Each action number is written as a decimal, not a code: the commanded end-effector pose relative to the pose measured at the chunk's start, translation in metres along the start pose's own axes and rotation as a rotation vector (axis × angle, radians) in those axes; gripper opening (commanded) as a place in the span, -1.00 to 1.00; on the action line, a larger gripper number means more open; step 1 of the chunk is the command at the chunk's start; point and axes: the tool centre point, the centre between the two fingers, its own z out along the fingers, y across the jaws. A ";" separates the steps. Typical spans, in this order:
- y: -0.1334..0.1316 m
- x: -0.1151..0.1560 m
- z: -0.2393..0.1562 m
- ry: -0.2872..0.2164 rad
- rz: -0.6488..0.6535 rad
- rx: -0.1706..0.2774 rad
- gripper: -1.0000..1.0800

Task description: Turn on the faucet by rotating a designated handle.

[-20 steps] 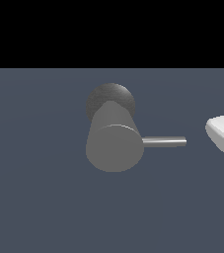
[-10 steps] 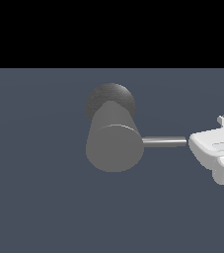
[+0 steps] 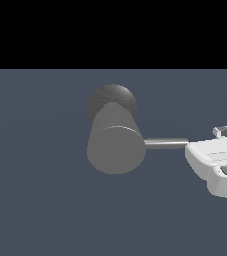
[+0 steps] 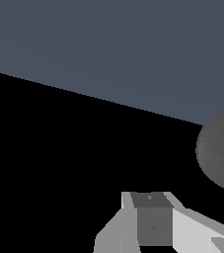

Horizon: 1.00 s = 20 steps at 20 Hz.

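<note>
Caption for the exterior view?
White gripper at the tip of the thin handle projecting from the grey faucet.

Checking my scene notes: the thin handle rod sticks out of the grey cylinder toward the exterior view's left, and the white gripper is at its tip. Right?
Not quite. The exterior view shows the handle projecting from the faucet toward that view's right. The gripper is indeed at its tip.

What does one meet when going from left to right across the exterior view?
The faucet, then the handle that projects from it, then the gripper at the right edge of the exterior view.
</note>
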 end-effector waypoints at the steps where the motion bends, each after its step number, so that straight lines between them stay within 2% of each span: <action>1: 0.000 0.001 0.000 0.002 0.000 0.000 -1.00; 9: 0.029 0.003 0.001 0.011 0.065 -0.017 -1.00; 20: 0.102 0.043 -0.018 0.140 0.238 -0.095 -1.00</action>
